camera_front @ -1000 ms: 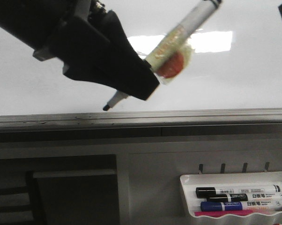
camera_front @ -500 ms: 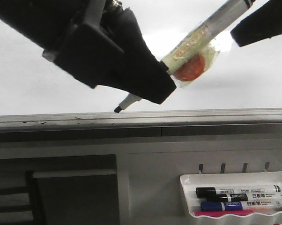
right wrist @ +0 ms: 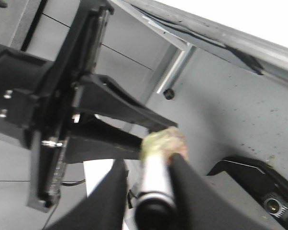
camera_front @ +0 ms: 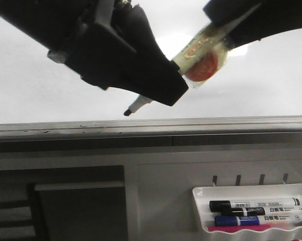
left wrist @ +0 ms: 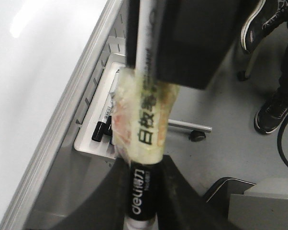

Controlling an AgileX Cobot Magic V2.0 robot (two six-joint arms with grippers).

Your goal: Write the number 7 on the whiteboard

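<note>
The whiteboard fills the upper front view, and its grey rim runs across below. I see no number 7 on it. My left gripper is shut on a marker pen wrapped in yellowish tape with a red patch. The pen's black tip points down-left, just above the rim. In the left wrist view my left gripper clamps the pen's black section. My right gripper straddles the pen's rear end. In the right wrist view my right gripper shows a gap beside the pen.
A white marker tray hangs below the board at the right with black, blue and pink markers; it also shows in the left wrist view. A person's shoes and a caster wheel are on the floor.
My right gripper has come in from the upper right and now covers the pen's rear end. My left gripper and the pen shifted slightly right, then held still.
</note>
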